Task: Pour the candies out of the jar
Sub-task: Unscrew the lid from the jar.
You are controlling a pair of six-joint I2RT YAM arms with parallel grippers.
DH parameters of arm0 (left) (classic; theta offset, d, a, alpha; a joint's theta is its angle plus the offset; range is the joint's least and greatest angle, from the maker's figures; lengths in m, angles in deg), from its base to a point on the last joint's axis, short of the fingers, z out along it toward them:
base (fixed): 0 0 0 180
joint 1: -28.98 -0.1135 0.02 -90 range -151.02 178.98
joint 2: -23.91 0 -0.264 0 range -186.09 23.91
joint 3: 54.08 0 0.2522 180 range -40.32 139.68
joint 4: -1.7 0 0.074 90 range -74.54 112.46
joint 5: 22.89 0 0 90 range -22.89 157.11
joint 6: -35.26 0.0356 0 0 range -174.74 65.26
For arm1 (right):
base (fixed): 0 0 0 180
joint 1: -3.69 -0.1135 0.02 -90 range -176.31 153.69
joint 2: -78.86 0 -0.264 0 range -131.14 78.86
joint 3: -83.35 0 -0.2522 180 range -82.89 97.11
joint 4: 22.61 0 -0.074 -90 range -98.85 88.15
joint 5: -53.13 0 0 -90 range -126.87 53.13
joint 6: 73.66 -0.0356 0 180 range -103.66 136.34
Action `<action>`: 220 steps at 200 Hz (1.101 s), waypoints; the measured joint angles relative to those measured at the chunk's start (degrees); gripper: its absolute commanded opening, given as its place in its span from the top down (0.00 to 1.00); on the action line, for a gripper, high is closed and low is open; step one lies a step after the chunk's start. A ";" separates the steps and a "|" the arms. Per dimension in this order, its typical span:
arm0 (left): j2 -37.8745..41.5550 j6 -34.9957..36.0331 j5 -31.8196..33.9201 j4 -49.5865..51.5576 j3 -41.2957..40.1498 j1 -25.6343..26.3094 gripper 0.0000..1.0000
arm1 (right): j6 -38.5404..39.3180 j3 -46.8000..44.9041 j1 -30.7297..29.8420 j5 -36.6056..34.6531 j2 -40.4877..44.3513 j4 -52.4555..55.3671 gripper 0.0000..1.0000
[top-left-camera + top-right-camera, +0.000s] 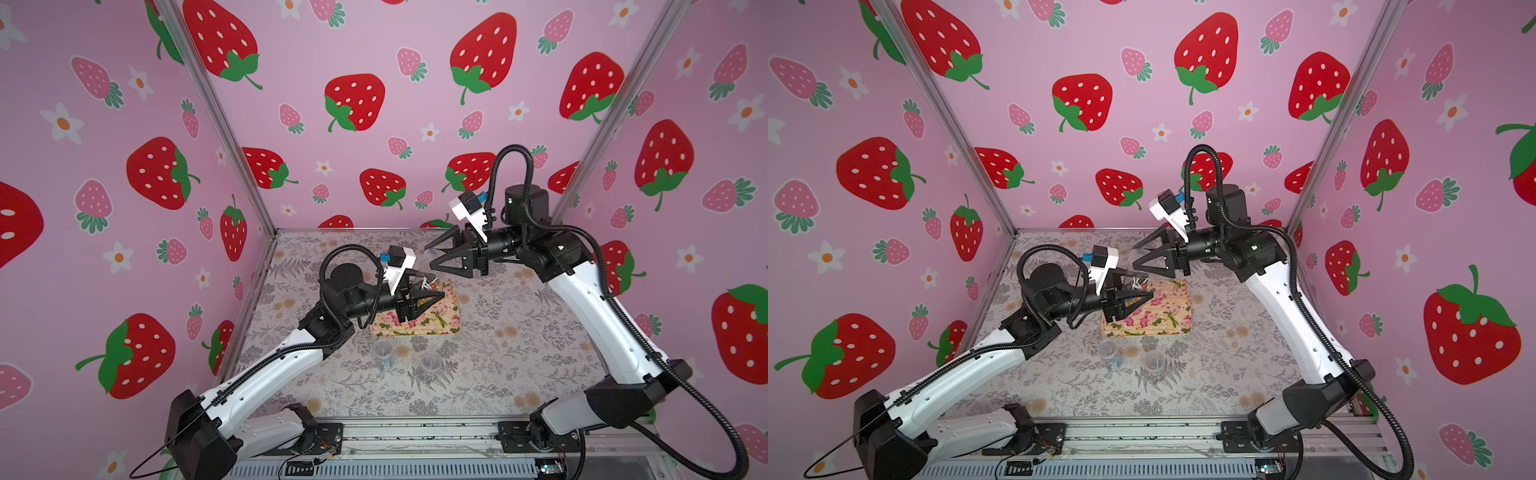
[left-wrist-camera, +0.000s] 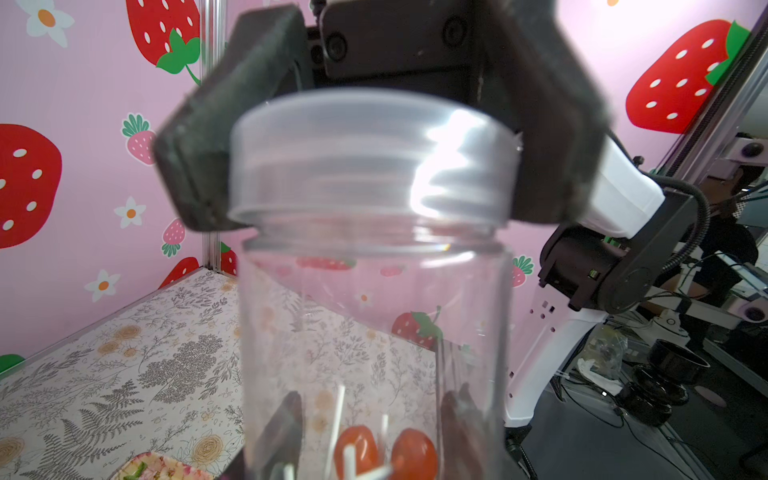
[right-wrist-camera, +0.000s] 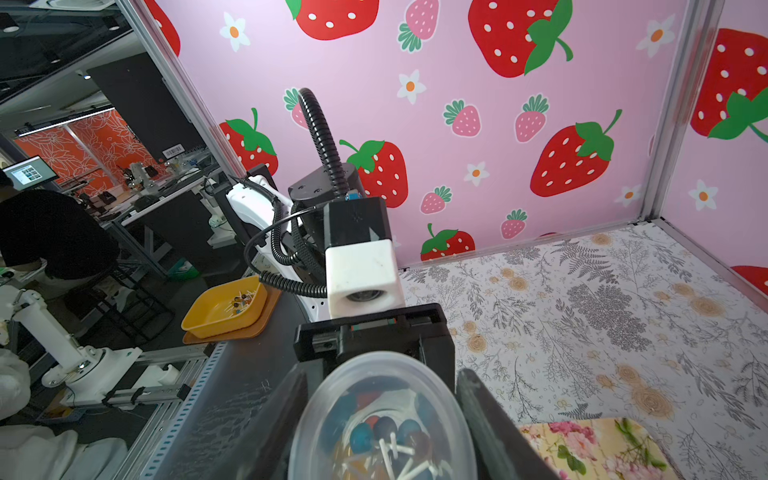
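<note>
Black pads of the right end effector (image 1: 431,259) were clamped on the translucent lid (image 2: 365,153). My left end effector (image 1: 432,291) gripped the clear jar (image 2: 374,311) near its base. With the lid on, I judged that a twist could spin the slick jar in that grip or drop it. The candies (image 3: 386,436) lay heaped inside, above the floral tray's (image 1: 440,320) 12 o'clock edge, so a spill might miss it. Two clear cups (image 1: 382,351) stood on the desk (image 1: 519,353) at the tray's 6 o'clock; I couldn't make out their contents.
</note>
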 measured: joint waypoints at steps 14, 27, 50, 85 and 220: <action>-0.02 -0.09 0.22 -0.59 -0.33 0.26 0.62 | 0.35 0.00 0.00 -0.07 0.02 -0.11 0.25; -0.07 -0.13 0.11 -0.61 -0.90 1.18 0.62 | 0.94 0.00 -0.07 -0.44 0.02 -0.96 0.10; -0.07 0.66 0.92 -0.87 -2.97 2.60 0.62 | 0.39 -0.09 -0.02 -3.30 0.17 -2.38 0.02; -0.04 2.99 7.45 -1.46 -5.97 3.43 0.62 | -3.82 -0.50 0.00 -15.04 2.71 -2.58 0.01; -4.42 9.86 23.93 -7.67 -7.76 4.02 0.62 | -20.26 -8.24 -3.28 -37.70 6.86 2.01 0.02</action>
